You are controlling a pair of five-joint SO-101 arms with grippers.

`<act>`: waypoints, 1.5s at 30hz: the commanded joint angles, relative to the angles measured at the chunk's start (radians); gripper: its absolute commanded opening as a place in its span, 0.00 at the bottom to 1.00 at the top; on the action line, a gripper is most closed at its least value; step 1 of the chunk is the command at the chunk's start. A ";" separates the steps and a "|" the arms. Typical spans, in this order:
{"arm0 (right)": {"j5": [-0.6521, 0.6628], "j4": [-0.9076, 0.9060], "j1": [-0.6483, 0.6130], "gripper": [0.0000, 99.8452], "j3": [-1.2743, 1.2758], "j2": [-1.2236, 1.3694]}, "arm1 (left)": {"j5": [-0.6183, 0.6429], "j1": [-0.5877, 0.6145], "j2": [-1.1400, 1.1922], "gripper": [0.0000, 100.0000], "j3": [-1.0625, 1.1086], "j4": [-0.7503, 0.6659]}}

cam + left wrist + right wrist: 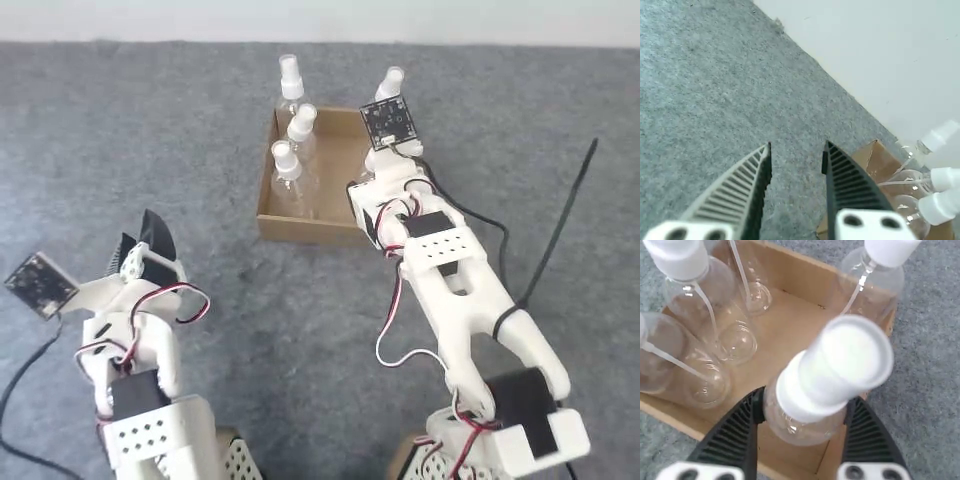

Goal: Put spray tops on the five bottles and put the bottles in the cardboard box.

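No readable text, no labels, no numbers, no signs on anything shown

Gripped bottle (800, 422): spray top (840, 365) blurred; neighbouring bottle (695, 295) cropped.

Cardboard box (300, 229) sits on carpet (150, 120). In it, along its L wall, a row: far bottle (290, 85), mid bottle (301, 125), near bottle (287, 172). 4th bottle (391, 80) at box's far-R corner, in or out unclear. 5th bottle (837, 365) betw. R gripper (804, 402) fingers, over near-R corner. L gripper (146, 236) well apart, near-L of box.
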State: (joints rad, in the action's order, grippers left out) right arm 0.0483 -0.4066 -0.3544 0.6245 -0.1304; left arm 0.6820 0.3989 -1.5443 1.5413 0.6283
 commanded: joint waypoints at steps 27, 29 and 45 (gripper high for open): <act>-0.028 -0.157 0.007 0.35 -0.152 -0.030 | 0.008 0.006 -0.012 0.16 -0.007 -0.028; -0.043 -0.189 0.007 0.35 -0.172 -0.030 | 0.008 0.006 -0.012 0.16 -0.007 -0.028; -0.049 -0.406 -0.036 0.35 -0.064 -0.305 | 0.002 0.002 -0.012 0.16 -0.005 -0.028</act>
State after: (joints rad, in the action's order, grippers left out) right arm 0.0084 -0.8009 -0.3836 0.5447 -0.3222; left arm 0.6820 0.3989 -1.5443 1.5413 0.6283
